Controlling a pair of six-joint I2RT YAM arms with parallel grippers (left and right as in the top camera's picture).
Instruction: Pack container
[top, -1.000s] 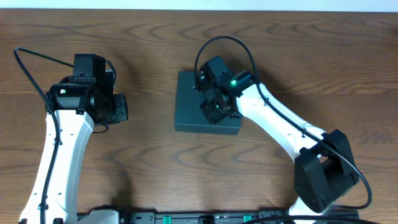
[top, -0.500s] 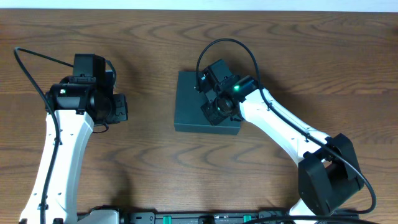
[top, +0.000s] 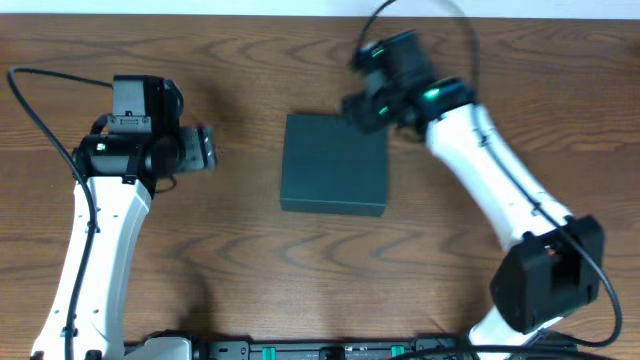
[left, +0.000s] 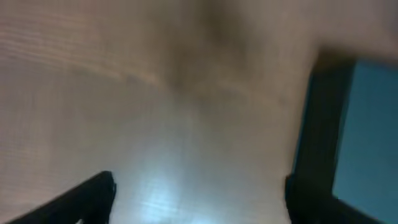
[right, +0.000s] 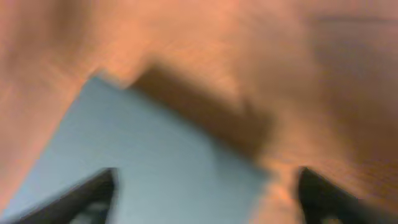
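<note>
One box (top: 333, 177), lid shut, lies flat mid-table. My right gripper (top: 358, 105) hangs by its far right corner and my left gripper (top: 200, 150) is well off its left side, both spread wide and empty. I'd keep them clear of the lid. Bare wood table (top: 250, 270) surrounds the box.

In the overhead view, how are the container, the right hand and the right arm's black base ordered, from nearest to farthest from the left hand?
1. The container: mid-table, to the right of the left hand.
2. The right hand: by the container's far right corner.
3. The right arm's black base: at the table's near right edge.
</note>
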